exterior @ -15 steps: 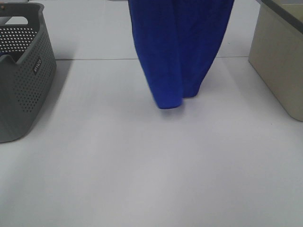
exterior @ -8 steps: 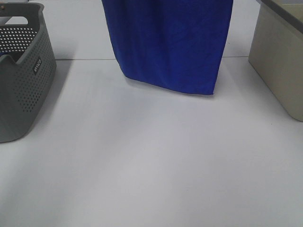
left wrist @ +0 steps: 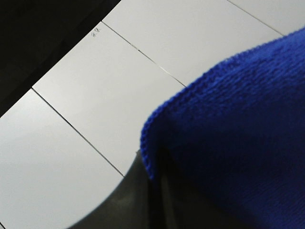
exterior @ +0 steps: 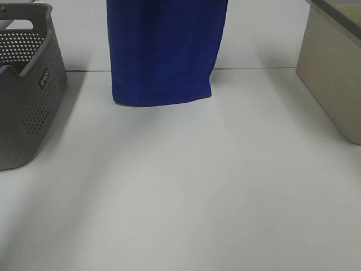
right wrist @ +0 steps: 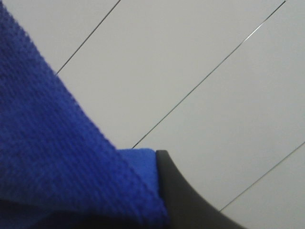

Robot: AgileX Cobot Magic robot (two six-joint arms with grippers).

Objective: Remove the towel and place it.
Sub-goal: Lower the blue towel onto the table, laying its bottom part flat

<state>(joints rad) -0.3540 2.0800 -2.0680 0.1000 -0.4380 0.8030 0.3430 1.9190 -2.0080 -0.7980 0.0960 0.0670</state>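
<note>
The near half of the white table [exterior: 186, 192] lies bare from its left side to its right, and a wide open lane runs up the middle towards the far edge. A thin seam [exterior: 254, 68] crosses the table near the far side.

The towel [exterior: 163, 51] hangs as a flat royal-blue sheet from above the top of the exterior high view. Its straight lower hem is over the far part of the table, left of the middle. I cannot tell whether the hem touches the surface.

In each wrist view blue cloth lies bunched against a dark finger [left wrist: 128, 200] [right wrist: 190, 200]. Both the left jaws and the right jaws are closed on the towel's upper edge.

A grey perforated basket [exterior: 28, 107] stands at the table's left edge, well apart from the towel. Its inside is mostly hidden. A beige bin [exterior: 333, 79] stands at the right edge, showing its outer wall, rim and a bit of its inside. Neither stands in the middle lane.
</note>
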